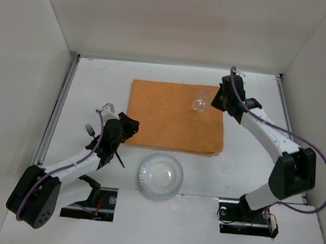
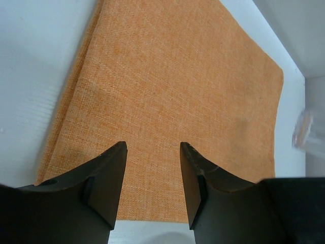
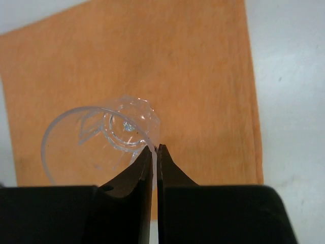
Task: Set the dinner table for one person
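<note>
The white dinner table (image 1: 246,165) holds an orange placemat (image 1: 169,120) at its middle. My right gripper (image 1: 214,99) is shut on the rim of a clear plastic cup (image 1: 200,101) and holds it over the placemat's far right part. In the right wrist view the fingertips (image 3: 155,148) pinch the cup's rim (image 3: 96,137) above the placemat (image 3: 203,66). My left gripper (image 1: 131,125) is open and empty at the placemat's near left corner. In the left wrist view it (image 2: 152,147) is over the cloth (image 2: 172,76).
A clear round plate (image 1: 161,175) lies on the table in front of the placemat. A fork (image 1: 90,130) lies left of my left arm. A thin dark utensil (image 1: 121,161) lies beside that arm. Metal side rails and white walls bound the table.
</note>
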`<action>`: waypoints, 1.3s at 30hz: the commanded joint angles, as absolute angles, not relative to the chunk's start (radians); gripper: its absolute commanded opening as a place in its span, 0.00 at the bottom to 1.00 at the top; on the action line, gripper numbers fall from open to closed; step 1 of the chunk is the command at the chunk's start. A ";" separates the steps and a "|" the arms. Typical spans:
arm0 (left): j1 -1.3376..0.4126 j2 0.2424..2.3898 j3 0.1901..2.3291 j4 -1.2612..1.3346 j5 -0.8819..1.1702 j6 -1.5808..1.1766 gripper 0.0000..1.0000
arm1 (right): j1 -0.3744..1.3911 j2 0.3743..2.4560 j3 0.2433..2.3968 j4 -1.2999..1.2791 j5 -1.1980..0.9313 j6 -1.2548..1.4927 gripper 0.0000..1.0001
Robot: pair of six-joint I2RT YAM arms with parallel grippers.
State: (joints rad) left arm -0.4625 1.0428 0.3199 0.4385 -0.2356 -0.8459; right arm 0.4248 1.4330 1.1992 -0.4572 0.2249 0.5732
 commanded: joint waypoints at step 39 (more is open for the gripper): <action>-0.456 1.074 0.296 0.538 -0.230 -0.821 0.45 | 0.214 2.030 1.783 -0.517 0.304 0.459 0.49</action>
State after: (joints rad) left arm -0.4679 1.0855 0.3069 0.4904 -0.2352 -0.8265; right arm 0.2165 2.0819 1.7535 -0.5243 0.2993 0.4660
